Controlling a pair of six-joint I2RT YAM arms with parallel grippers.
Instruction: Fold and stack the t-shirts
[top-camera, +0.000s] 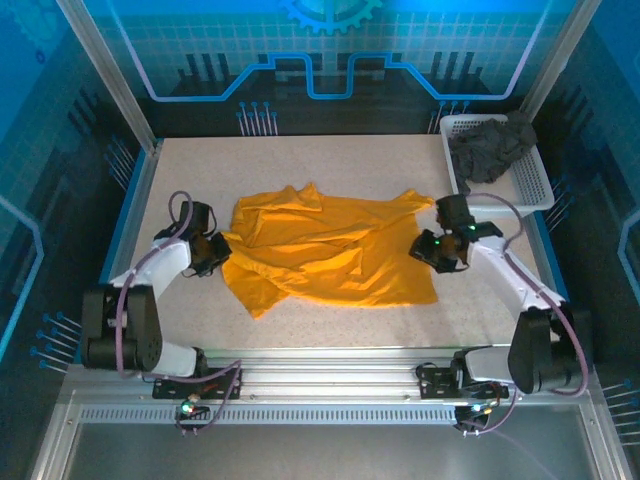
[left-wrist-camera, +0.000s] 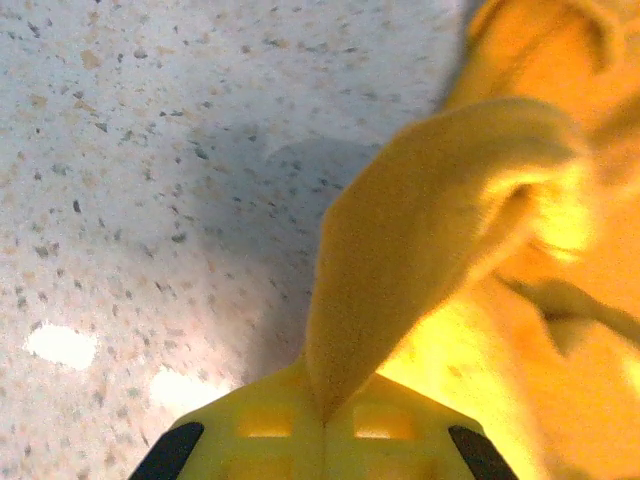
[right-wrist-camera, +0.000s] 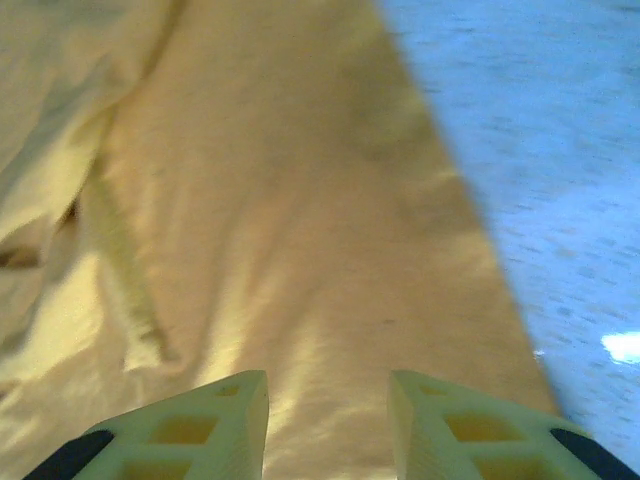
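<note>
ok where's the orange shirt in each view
Top external: orange-yellow t-shirt mid-table, between left gripper and right gripper.
Left wrist: right half, a fold pinched in the shut jaws.
Right wrist: left and centre, beneath the open fingers.
Shared landmark: the speckled table beside its edge.

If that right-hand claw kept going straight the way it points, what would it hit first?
Most likely the orange t-shirt: the right gripper, jaws apart, points onto its cloth with nothing between, though depth is hard to judge.

White-and-black arms (top-camera: 166, 262), purple cables (top-camera: 122, 300), yellow jaws
</note>
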